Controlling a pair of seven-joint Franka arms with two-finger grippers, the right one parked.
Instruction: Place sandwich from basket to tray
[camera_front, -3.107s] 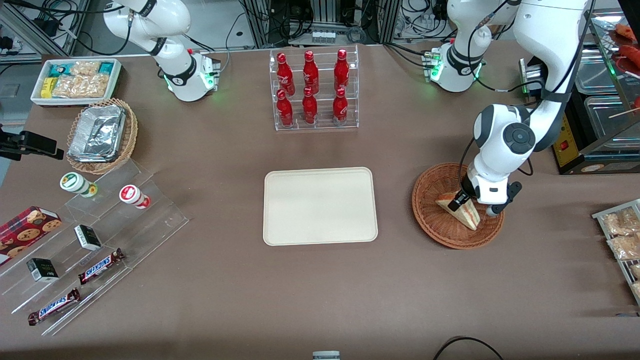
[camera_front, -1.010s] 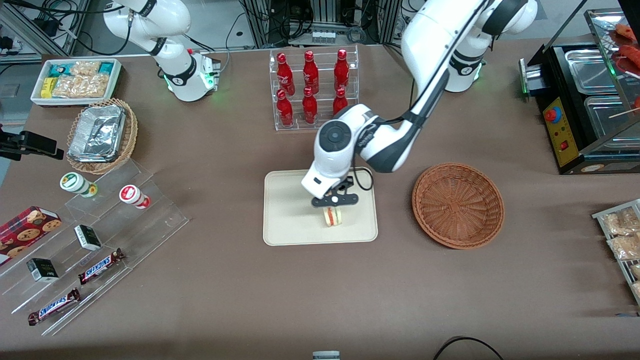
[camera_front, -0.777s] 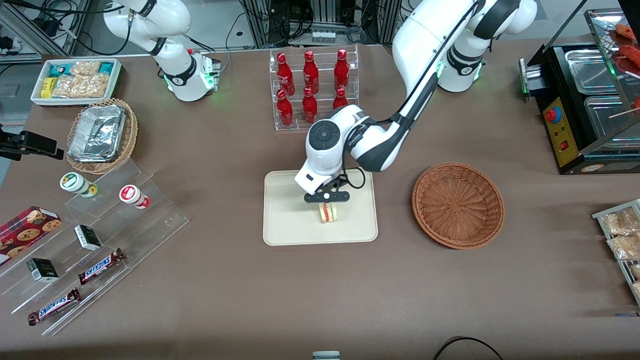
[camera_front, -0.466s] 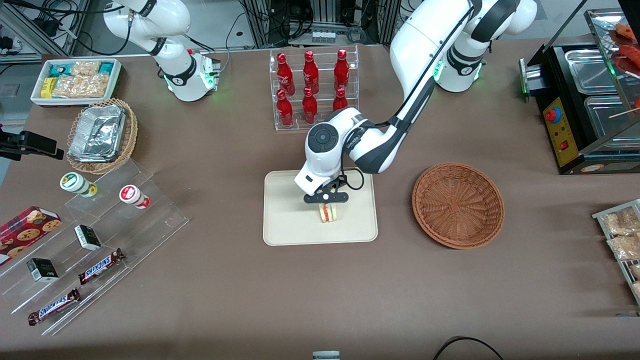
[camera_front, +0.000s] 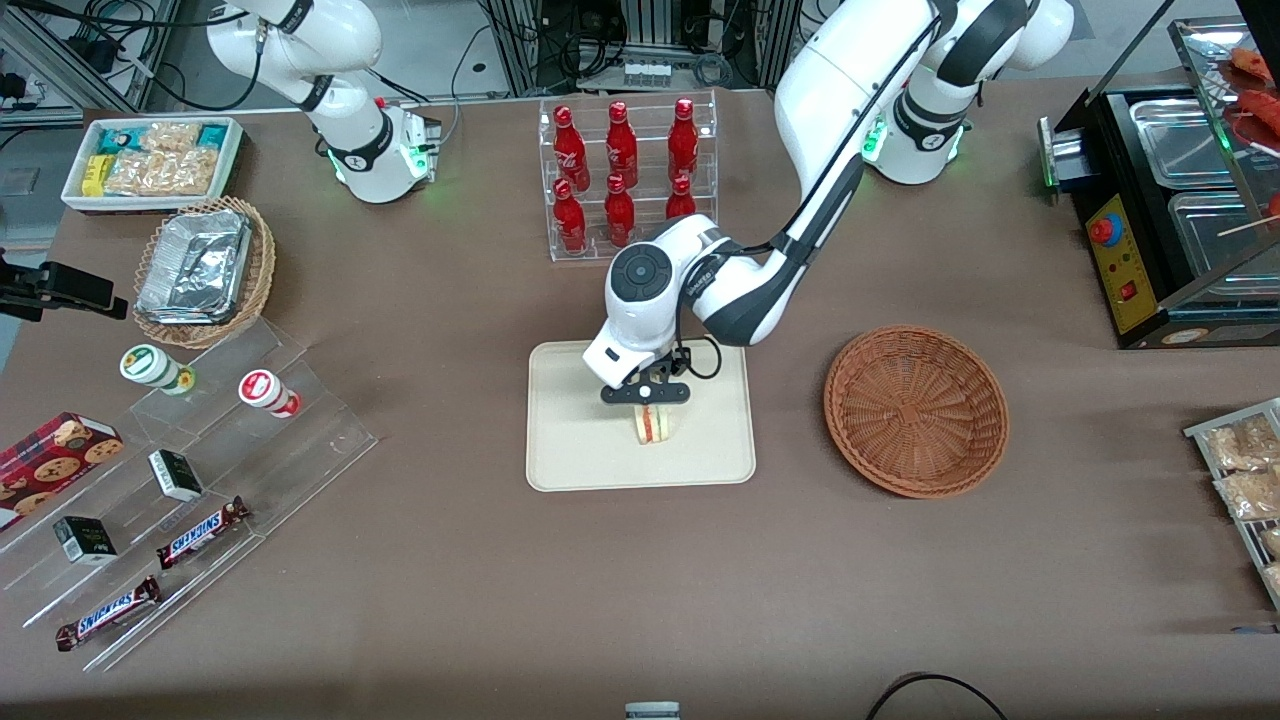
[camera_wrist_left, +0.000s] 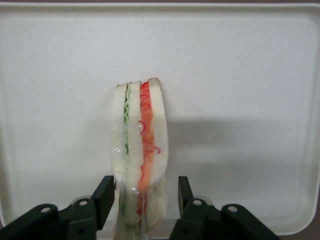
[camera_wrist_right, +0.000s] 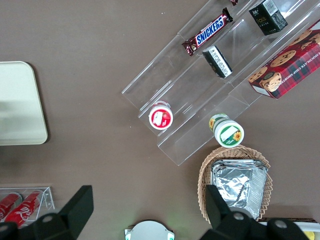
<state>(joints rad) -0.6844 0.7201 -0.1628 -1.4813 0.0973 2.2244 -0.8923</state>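
Observation:
The sandwich (camera_front: 654, 424) stands on edge on the cream tray (camera_front: 570, 440), near the tray's middle. It is a clear-wrapped wedge of white bread with green and orange-red filling (camera_wrist_left: 140, 135). My left gripper (camera_front: 645, 394) is directly above it, with a finger on each side. In the left wrist view the gripper (camera_wrist_left: 145, 182) is open around the wedge. One black finger (camera_wrist_left: 184, 187) stands clear of the bread; the other is at the wrap. The tray (camera_wrist_left: 240, 75) fills that view. The reddish-brown basket (camera_front: 915, 410) lies empty toward the working arm's end.
A clear rack of red bottles (camera_front: 628, 180) stands farther from the camera than the tray, close to my arm's elbow. Toward the parked arm's end are a tan foil basket (camera_front: 200, 270), a white snack bin (camera_front: 150, 160) and an acrylic snack stand (camera_front: 200, 470).
The sandwich has gone from the basket to the tray in my gripper. Over the last second the gripper shifted slightly toward the parked arm's end and lowered over the tray.

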